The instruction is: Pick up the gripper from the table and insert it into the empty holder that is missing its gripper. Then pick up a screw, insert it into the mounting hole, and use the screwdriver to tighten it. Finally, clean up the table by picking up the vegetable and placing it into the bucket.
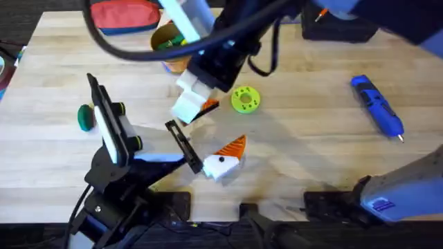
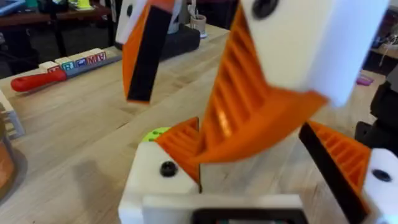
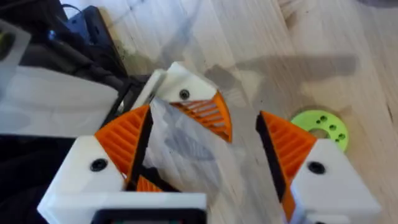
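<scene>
My left gripper lies low over the table, open. Its white mount on the far side is the holder, with the orange gripper fin seated in it and a dark hole in its face. In the left wrist view the holder carries that fin. My right gripper hangs open just above, one finger on each side of the holder, holding nothing. The blue screwdriver lies at the right. At the left sits the dark green vegetable. The bucket stands at the back, partly behind the right arm. I cannot make out a screw.
A lime-green disc with holes lies just right of the grippers. A red pouch sits at the back left and a black box at the back right. Bare wood stretches between the disc and the screwdriver.
</scene>
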You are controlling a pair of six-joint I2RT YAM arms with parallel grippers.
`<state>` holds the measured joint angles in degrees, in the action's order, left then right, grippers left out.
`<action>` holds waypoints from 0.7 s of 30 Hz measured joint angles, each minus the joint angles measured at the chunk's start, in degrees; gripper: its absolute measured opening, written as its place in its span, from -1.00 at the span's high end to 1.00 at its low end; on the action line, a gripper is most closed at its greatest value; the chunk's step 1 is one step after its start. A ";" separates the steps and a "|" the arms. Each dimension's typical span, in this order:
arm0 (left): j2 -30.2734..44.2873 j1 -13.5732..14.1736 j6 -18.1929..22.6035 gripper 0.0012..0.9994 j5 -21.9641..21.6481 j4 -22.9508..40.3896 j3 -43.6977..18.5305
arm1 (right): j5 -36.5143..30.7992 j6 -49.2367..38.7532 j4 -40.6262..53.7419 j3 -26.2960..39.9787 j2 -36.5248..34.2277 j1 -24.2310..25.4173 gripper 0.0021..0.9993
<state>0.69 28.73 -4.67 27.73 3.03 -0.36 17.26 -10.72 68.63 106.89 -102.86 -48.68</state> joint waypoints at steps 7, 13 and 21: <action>0.00 0.00 0.00 -0.98 0.13 -0.02 0.00 | 0.04 0.00 6.37 0.00 10.72 6.79 -0.99; 0.00 0.00 0.02 -0.98 0.15 -0.02 0.00 | 0.17 -0.07 5.81 -5.60 21.58 13.82 -0.99; 0.00 0.00 0.16 -0.96 0.14 0.00 0.00 | 2.79 0.00 -3.57 -28.29 37.63 16.28 -0.99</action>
<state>0.69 28.73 -4.50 27.87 3.02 -0.36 20.05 -10.72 65.06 78.60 -65.22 -32.40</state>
